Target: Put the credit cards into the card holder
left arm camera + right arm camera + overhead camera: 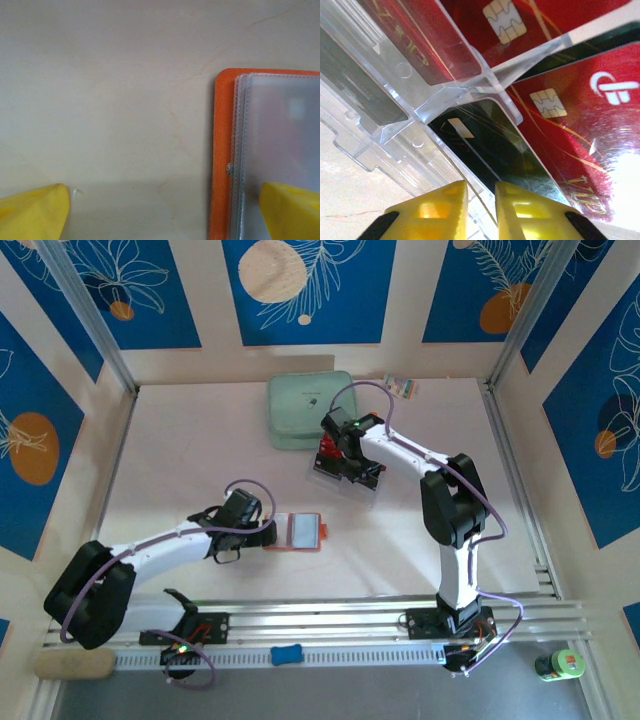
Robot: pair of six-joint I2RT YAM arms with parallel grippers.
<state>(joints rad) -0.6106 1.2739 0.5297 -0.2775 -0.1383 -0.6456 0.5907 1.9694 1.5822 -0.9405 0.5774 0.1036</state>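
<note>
Right wrist view: my right fingers (435,210), almost shut, meet the black card (487,142) just ahead; whether they hold it I cannot tell.

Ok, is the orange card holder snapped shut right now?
No, the card holder lies open, its greyish inner pockets facing up.

Credit cards (580,130): glossy plastic, with glare you can see.
Clear tray (445,92): transparent, shiny plastic.
Card holder (222,150): matt cover, ribbed clear sleeves.
Table (100,100): smooth, matt.
</note>
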